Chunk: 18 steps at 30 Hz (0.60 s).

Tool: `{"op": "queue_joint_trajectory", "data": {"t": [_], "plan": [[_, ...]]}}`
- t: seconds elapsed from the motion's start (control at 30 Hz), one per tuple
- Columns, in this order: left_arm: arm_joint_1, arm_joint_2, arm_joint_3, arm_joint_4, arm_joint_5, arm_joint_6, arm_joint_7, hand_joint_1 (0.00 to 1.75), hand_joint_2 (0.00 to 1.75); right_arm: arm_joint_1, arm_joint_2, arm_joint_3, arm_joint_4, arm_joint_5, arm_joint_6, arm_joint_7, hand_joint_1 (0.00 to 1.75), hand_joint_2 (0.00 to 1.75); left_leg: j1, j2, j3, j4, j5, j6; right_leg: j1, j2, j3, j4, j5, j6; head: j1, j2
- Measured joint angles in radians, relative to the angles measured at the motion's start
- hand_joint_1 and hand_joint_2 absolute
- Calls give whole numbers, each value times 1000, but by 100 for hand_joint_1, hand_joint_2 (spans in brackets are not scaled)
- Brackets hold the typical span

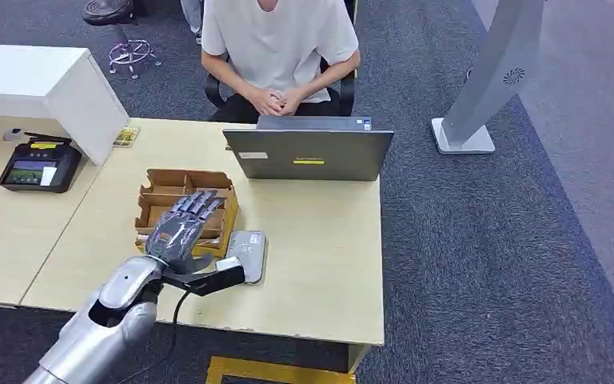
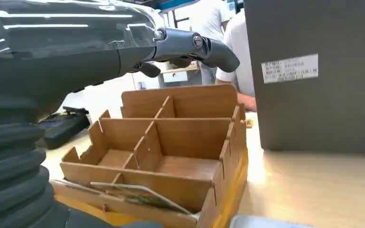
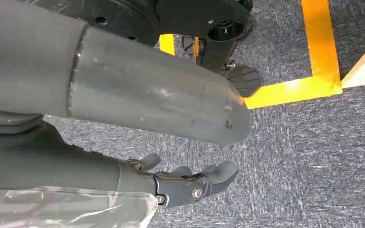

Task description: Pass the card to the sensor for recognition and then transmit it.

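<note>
My left hand [image 1: 182,228] hovers flat, fingers stretched out and apart, over the near end of a brown divided box [image 1: 162,192] on the desk. It holds nothing. In the left wrist view its fingers [image 2: 197,46] reach above the box [image 2: 180,137], and a card [image 2: 138,194] lies slanted in the nearest compartment, below the hand. A flat grey sensor pad [image 1: 249,248] lies on the desk just right of the box, beside my wrist. My right hand [image 3: 176,184] hangs over the carpet, fingers loosely apart and empty.
A grey laptop [image 1: 308,154] stands behind the box, and a person [image 1: 276,48] sits behind it with hands clasped. A black payment terminal [image 1: 36,168] sits at the left near a white box [image 1: 44,84]. A grey stand [image 1: 488,88] rises from the carpet at right.
</note>
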Motion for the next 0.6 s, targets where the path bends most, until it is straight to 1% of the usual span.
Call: {"op": "queue_joint_trajectory", "data": {"t": [0.1,0.23,0.33,0.6], "plan": [[-4,-1,0,16,5,-1,0,0,175,0,0,-1,0,5,0,0,0,0,0,0,0,0,0,0,0,0,0,0,0,0,0,0],[-10,-10,0,40,-37,30,65,0,175,0,0,-2,0,12,2,1,0,0,0,0,0,0,0,0,0,0,0,0,0,0,0,0],[-11,-17,0,63,-50,32,84,0,175,0,0,-2,0,24,3,3,0,0,0,0,0,0,0,0,0,0,0,0,0,0,0,0],[-13,-29,1,132,-70,51,99,0,175,0,0,-2,0,39,7,8,0,0,0,0,0,0,0,0,0,0,0,0,0,0,0,0]]}}
